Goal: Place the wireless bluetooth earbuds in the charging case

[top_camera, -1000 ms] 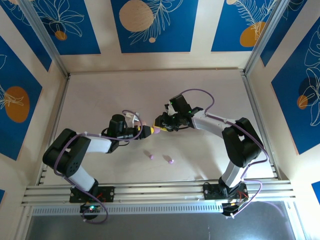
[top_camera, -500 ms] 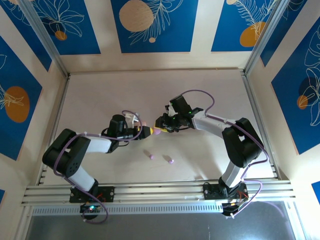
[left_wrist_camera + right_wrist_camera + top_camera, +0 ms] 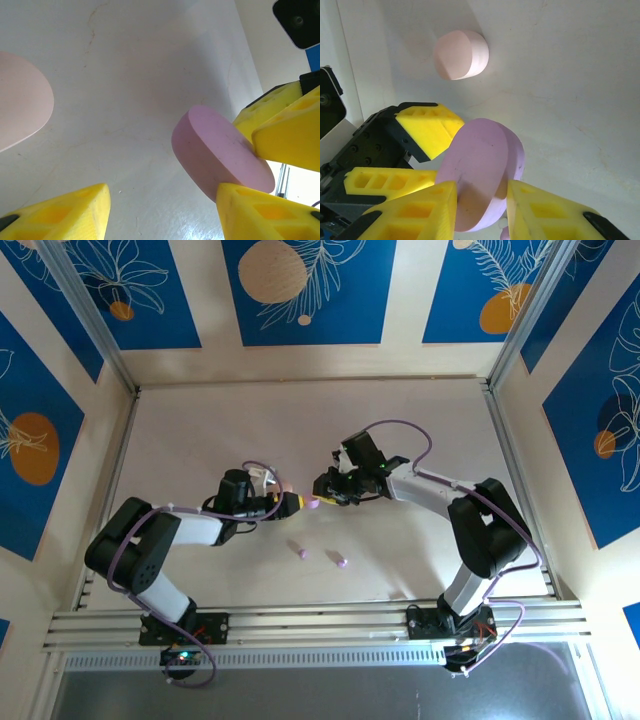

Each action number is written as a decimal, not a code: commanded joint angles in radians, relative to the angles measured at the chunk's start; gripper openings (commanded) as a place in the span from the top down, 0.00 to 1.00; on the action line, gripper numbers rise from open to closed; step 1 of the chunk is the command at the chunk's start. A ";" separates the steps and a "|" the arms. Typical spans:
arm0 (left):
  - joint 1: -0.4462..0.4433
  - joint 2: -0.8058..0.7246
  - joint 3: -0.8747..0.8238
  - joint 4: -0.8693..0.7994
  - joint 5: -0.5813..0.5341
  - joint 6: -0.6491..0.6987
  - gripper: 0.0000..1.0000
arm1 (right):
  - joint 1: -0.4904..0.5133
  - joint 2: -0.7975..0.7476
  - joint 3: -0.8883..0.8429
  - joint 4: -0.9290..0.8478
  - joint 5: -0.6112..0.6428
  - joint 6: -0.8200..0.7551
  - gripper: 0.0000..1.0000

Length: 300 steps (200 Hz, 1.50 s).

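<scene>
The right pincer is clenched on the purple case, with one yellow finger on each flat side. It holds the case on its edge above the tabletop. The left pincer stands released. One of its fingers is right at the rim of the purple case and the other finger is well apart from it.

A pink case lies on the tabletop just beyond the two pincers. Two purple earbuds lie on the tabletop, nearer to the arm bases than the pincers, beside each other but not touching.

The tabletop is pale and plain, with some faint marks. The walls around it are light wood with blue panels that carry white leaf drawings and orange circles. A metal rail runs along the near edge.

The left arm is folded low and reaches to the right. The right arm bends at the elbow and reaches to the left. The pincers meet tip to tip near the middle of the tabletop.

Compared with one second before, almost nothing differs. The pincers meet at nearly the same place, and the earbuds lie where they were.
</scene>
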<state>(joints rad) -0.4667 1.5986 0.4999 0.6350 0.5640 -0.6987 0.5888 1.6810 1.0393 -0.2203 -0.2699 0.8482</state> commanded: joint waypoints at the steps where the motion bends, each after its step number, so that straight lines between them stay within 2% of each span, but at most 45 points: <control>1: 0.005 0.004 0.017 0.023 0.006 0.001 0.42 | 0.002 0.040 -0.017 -0.004 -0.029 -0.004 0.69; 50: 0.009 0.033 0.040 -0.035 -0.007 0.008 0.42 | -0.006 0.122 -0.051 0.040 -0.017 0.002 0.69; 88: 0.038 -0.006 0.000 -0.002 -0.032 -0.008 0.42 | 0.007 0.120 -0.034 0.007 0.023 -0.012 0.68; 129: 0.106 -0.123 -0.090 0.031 -0.100 -0.026 0.36 | 0.065 0.097 0.050 -0.147 0.174 -0.078 0.63; 170: 0.156 -0.211 -0.151 0.031 -0.158 -0.041 0.28 | 0.151 0.118 0.183 -0.328 0.388 -0.182 0.49; 200: 0.166 -0.229 -0.158 0.017 -0.170 -0.039 0.22 | 0.202 0.165 0.271 -0.428 0.490 -0.211 0.43; 240: 0.170 -0.224 -0.161 0.025 -0.167 -0.045 0.19 | 0.253 0.240 0.362 -0.502 0.561 -0.242 0.41; 300: 0.174 -0.223 -0.161 0.029 -0.164 -0.048 0.17 | 0.290 0.328 0.453 -0.567 0.597 -0.272 0.40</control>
<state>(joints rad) -0.3054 1.3827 0.3504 0.6468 0.4091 -0.7361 0.8684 1.9873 1.4513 -0.7235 0.2871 0.6025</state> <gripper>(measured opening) 0.824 0.594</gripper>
